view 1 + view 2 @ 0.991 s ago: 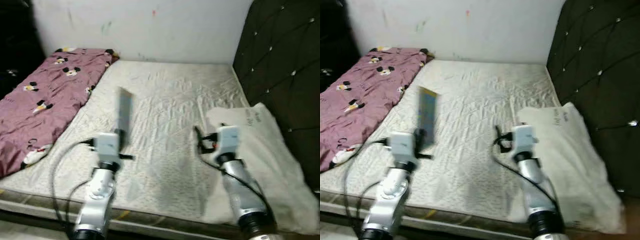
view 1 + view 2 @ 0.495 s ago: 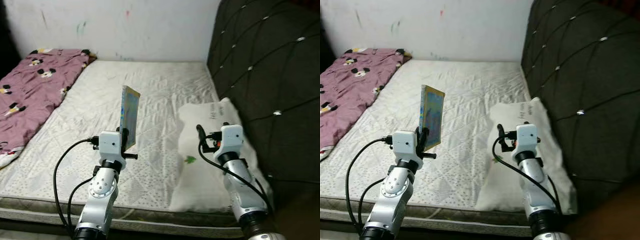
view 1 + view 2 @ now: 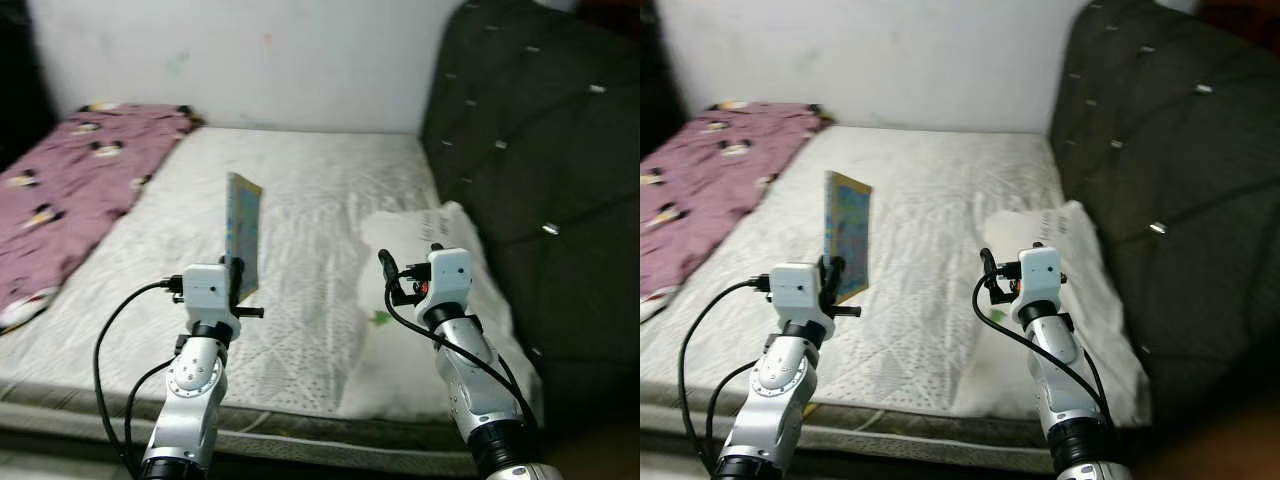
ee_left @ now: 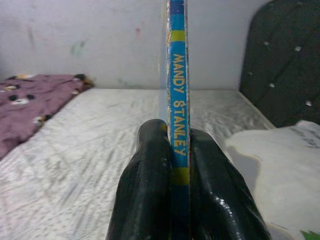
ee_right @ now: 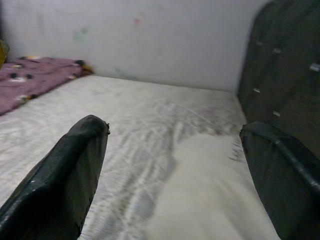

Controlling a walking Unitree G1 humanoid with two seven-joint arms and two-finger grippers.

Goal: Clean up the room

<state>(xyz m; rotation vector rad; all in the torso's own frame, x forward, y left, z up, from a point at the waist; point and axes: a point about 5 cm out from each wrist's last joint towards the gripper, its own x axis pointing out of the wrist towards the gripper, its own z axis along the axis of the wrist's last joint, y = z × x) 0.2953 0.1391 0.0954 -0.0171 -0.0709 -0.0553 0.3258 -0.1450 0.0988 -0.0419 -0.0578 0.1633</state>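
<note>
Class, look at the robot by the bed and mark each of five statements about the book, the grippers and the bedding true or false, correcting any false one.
1. The left gripper holds a thin book upright by its lower edge. True.
2. The book lies flat on the mattress. False: it is held up above the mattress, spine toward the wrist camera.
3. The right gripper is open and holds nothing. True.
4. The purple blanket lies against the dark headboard. False: it lies on the robot's left, the headboard on its right.
5. A white pillow lies beside the headboard. True.
</note>
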